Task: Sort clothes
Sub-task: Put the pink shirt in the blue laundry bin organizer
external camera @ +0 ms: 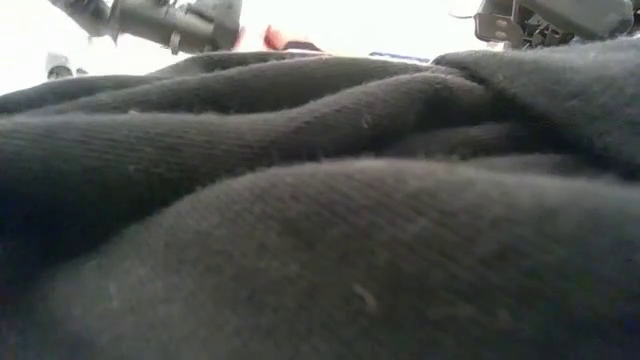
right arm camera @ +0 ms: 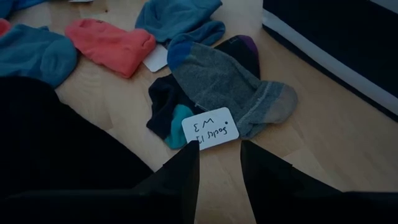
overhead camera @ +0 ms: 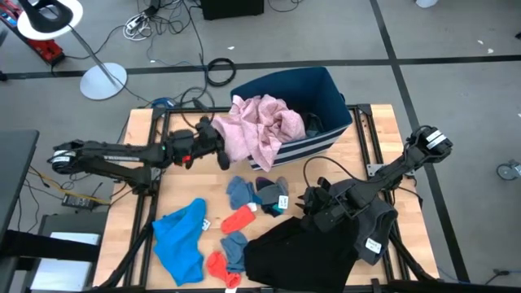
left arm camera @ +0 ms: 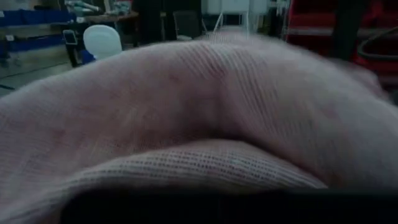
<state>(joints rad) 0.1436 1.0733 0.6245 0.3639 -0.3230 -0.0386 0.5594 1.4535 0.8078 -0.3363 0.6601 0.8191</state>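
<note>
From my station I see the left arm stretched nearly flat across the table, its left gripper buried in the pink garment that drapes over the near wall of the navy bin; its wrist camera is filled with that pink cloth, so I cannot tell how those fingers stand. The right arm comes in from the table's right edge, elbow high, forearm sloping down toward the middle, and the right gripper hangs just above the wood with its two fingers spread a little, holding nothing, tips pointed at a white tag on a grey sock lying over a navy sock. A red sock and a blue sock lie just beyond. The black garment sits beside and under that arm, the dark grey garment to its right, and the bright blue garment is at the front left.
</note>
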